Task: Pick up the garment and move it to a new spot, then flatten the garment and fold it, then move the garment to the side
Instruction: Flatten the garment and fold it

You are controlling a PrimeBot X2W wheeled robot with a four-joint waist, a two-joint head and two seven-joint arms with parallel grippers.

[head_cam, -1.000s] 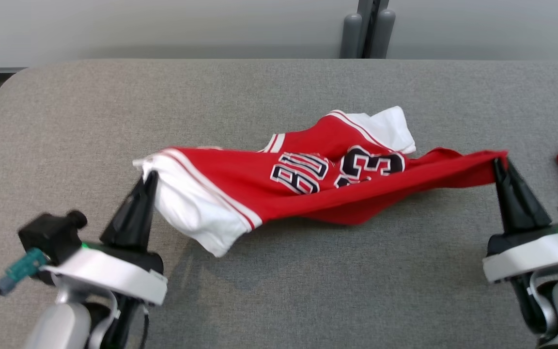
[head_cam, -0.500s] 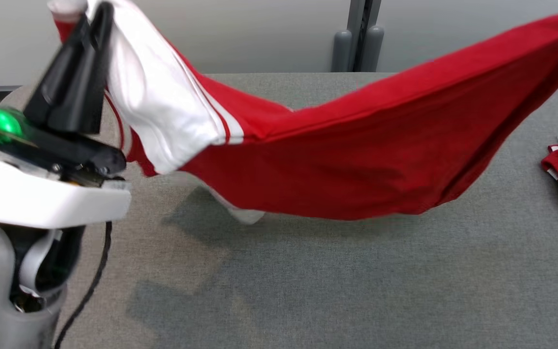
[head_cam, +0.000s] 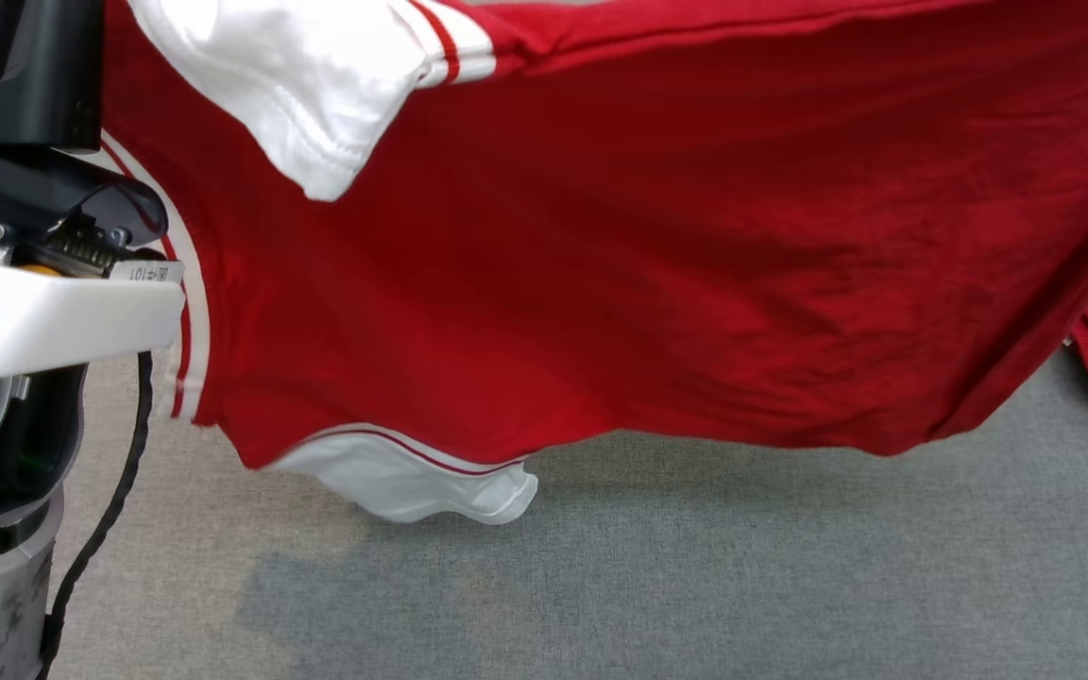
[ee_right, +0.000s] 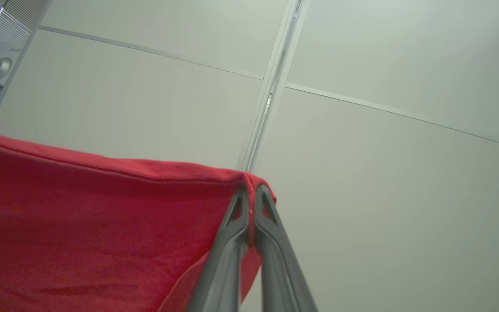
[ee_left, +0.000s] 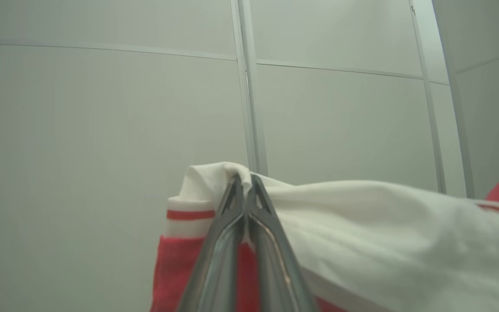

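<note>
Head view: garment (head_cam: 648,264) lengthwise L-R

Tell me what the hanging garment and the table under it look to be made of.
The garment: soft matte knit cloth, red with white sleeves; it drapes, wrinkles and shows stitched hems, perhaps cotton or polyester. The table: a grey matte textile cover, judging by its fine flecked weave.
</note>
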